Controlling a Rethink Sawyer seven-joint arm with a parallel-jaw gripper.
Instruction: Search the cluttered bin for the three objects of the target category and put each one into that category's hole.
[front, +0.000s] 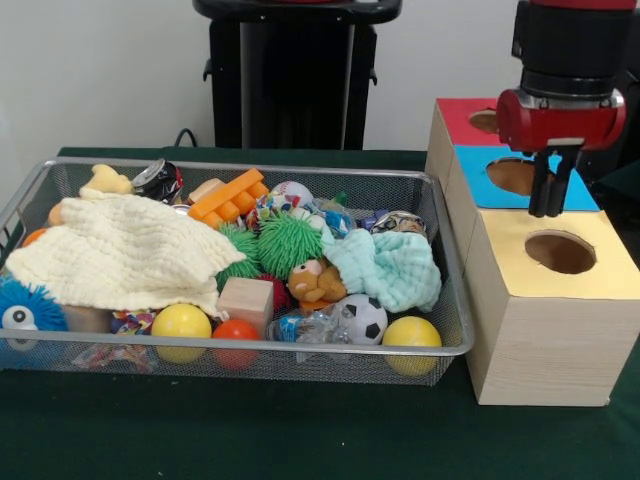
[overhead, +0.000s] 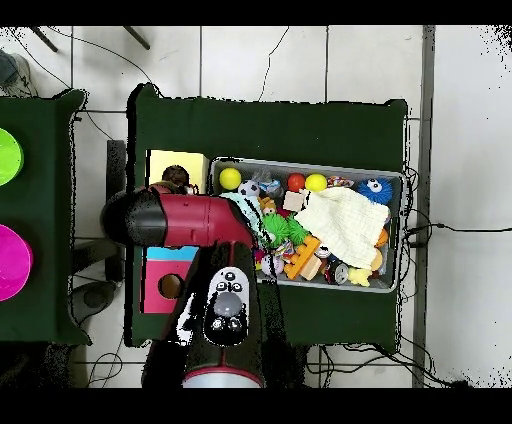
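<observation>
The wire mesh bin (front: 240, 167) fills the left of the table and is full of toys; it also shows in the overhead view (overhead: 310, 162). A small floral print cloth (front: 268, 207) lies at the back middle, beside an orange block. Another multicoloured scrap (front: 130, 321) peeks out at the front left under the pale-yellow cloth; I cannot tell whether it is cloth. The yellow-topped box has a round dark hole (front: 560, 252). My gripper (front: 550, 212) hangs above the boxes, just behind that hole, with its jaws shut and empty.
A pale-yellow waffle cloth (front: 120, 250) covers the bin's left half and a mint-green one (front: 390, 268) lies at the right. Green spiky balls (front: 285, 242), a wooden cube (front: 246, 300) and several balls lie between. The blue-topped (front: 480, 190) and red-topped (front: 455, 115) boxes stand behind the yellow one.
</observation>
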